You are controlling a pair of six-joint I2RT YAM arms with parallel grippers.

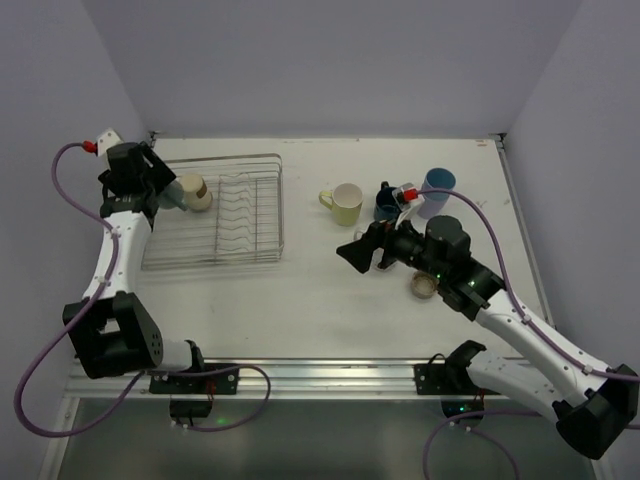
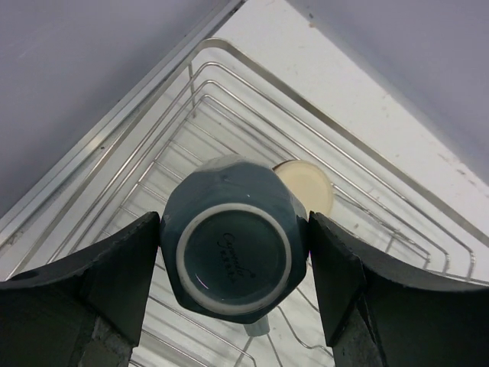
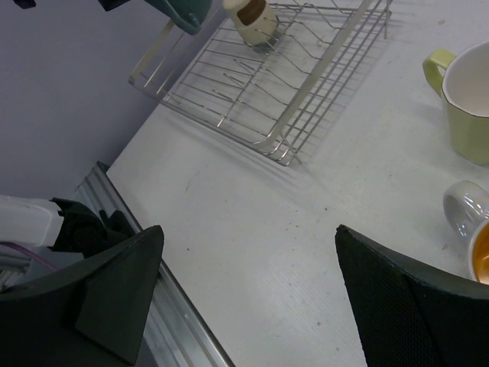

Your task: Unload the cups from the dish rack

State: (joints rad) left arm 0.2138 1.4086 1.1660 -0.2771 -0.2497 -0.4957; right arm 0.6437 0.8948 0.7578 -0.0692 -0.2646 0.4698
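Note:
My left gripper (image 2: pixel 233 229) is shut on a dark teal cup (image 2: pixel 229 252), base toward the camera, a finger pressed on each side. It hangs over the left end of the silver wire dish rack (image 1: pixel 245 215). A tan cup (image 1: pixel 196 191) stands in the rack right beside it, and shows behind the teal cup (image 2: pixel 307 187) in the left wrist view. My right gripper (image 1: pixel 358 253) is open and empty above bare table (image 3: pixel 248 245), right of the rack (image 3: pixel 290 84). On the table stand a pale yellow mug (image 1: pixel 346 203), a navy cup (image 1: pixel 387 203) and a light blue cup (image 1: pixel 437 184).
A white cup with an orange inside (image 1: pixel 423 287) sits under my right forearm, at the right edge of the right wrist view (image 3: pixel 480 256). The yellow mug (image 3: pixel 470 99) is just behind my right fingers. A metal rail (image 1: pixel 300 375) runs along the table's near edge.

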